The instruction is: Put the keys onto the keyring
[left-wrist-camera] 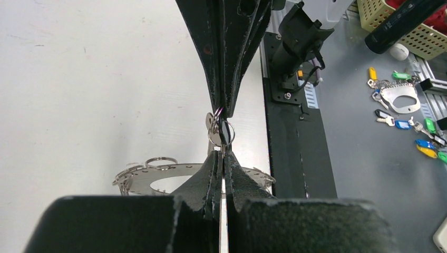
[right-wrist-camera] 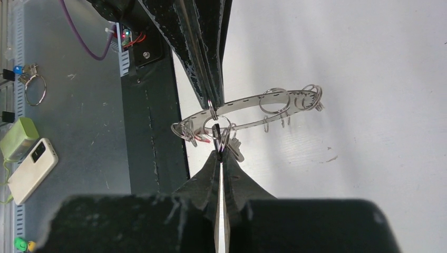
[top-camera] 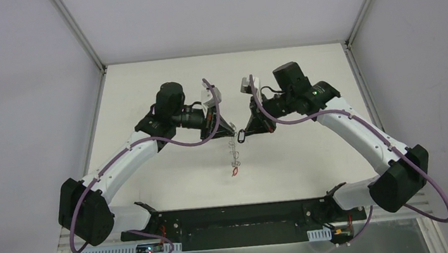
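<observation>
Pinching the keyring (right-wrist-camera: pixel 249 100) by its rim midair, left fingers (right-wrist-camera: pixel 203 68) meet right fingers (right-wrist-camera: pixel 210 176), seemingly clamped on a key (left-wrist-camera: pixel 225 132).

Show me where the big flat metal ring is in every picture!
Top view: the big ring dangles edge-on in the middle, between the two arms.
Left wrist view: the ring lies low, left of middle.
Right wrist view: the ring is a tilted grey band in the middle.
Shared landmark: the black-topped key right beside it.
</observation>
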Robot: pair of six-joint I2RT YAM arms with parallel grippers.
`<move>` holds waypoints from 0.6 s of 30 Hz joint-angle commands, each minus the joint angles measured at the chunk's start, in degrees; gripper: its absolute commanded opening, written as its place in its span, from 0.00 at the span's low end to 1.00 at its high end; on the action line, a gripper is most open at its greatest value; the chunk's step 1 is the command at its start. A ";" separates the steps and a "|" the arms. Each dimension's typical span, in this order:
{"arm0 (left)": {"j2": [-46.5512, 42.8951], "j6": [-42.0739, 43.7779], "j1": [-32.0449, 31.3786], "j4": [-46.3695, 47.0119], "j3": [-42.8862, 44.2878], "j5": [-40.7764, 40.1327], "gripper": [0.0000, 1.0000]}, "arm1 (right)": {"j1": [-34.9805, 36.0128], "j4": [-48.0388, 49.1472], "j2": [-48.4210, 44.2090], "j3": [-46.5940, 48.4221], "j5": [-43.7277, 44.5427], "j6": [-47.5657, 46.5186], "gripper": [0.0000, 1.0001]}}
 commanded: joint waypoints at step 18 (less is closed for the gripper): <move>0.92 0.45 0.47 1.76 -0.62 -9.02 0.05 | 0.16 2.68 0.03 -0.36 8.55 0.64 0.00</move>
